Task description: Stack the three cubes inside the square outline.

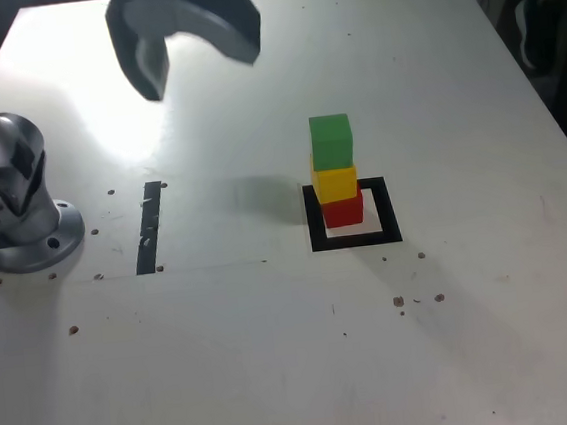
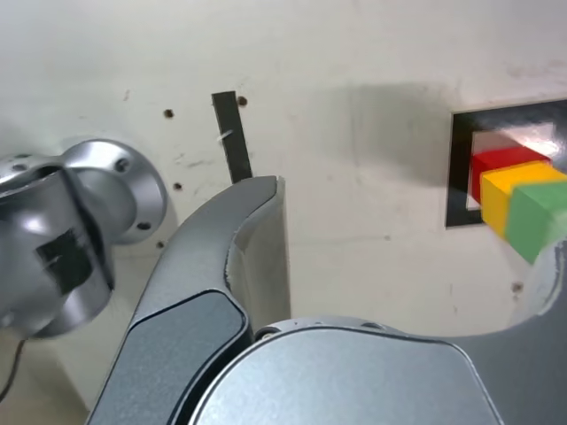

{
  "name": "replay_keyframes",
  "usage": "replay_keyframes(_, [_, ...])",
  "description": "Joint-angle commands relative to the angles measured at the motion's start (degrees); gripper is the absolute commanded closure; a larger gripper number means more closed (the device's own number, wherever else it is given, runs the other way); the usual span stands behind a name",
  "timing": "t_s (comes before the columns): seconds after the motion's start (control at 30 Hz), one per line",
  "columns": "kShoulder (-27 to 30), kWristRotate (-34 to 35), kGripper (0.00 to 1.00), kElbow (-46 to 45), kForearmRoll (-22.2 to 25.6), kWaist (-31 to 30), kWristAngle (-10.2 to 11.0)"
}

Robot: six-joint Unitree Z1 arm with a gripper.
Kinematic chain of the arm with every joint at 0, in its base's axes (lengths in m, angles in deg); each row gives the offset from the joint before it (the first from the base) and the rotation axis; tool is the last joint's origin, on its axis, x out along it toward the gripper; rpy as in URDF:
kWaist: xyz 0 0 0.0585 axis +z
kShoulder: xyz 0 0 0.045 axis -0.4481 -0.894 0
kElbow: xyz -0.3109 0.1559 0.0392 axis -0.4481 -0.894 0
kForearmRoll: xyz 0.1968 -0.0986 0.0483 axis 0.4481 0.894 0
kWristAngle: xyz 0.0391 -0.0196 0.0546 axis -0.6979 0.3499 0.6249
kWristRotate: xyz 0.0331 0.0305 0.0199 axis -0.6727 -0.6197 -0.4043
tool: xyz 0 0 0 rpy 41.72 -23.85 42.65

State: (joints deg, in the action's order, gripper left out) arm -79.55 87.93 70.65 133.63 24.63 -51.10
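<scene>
Stack looks done: three cubes, one red (image 1: pixel 343 210) at the bottom, one yellow (image 1: pixel 335 182) on it, one green (image 1: pixel 331 140) on top, all standing inside the one square outline (image 1: pixel 315 232) on the table (image 1: pixel 277 354). The gripper (image 1: pixel 181 36) is up high and well apart from them, jaws spread wide with nothing between them (blurry in the exterior view, so I'm leaning on the wrist view here). The tower sits toward the exterior view's right and nearer the camera from the gripper. One strip of black tape (image 1: pixel 149 227) lies near the arm's base (image 1: pixel 24 232).
</scene>
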Motion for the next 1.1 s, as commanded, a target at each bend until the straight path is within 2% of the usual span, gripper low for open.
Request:
replay_keyframes(0.0, [1.9, 0.9, 0.01, -13.6, -4.9, 0.2, -0.8])
replay_keyframes(0.17, [3.6, 2.4, 0.01, -25.9, -14.3, 0.2, -4.2])
replay_keyframes(0.3, [3.6, 2.5, 0.01, -31.5, -18.4, 0.2, -5.9])
replay_keyframes(0.6, [2.7, 2.2, 0.01, -36.9, -23.6, 0.2, -5.9])
replay_keyframes(1.07, [2.5, 2.2, 0.00, -39.1, -27.1, 0.2, -6.7])
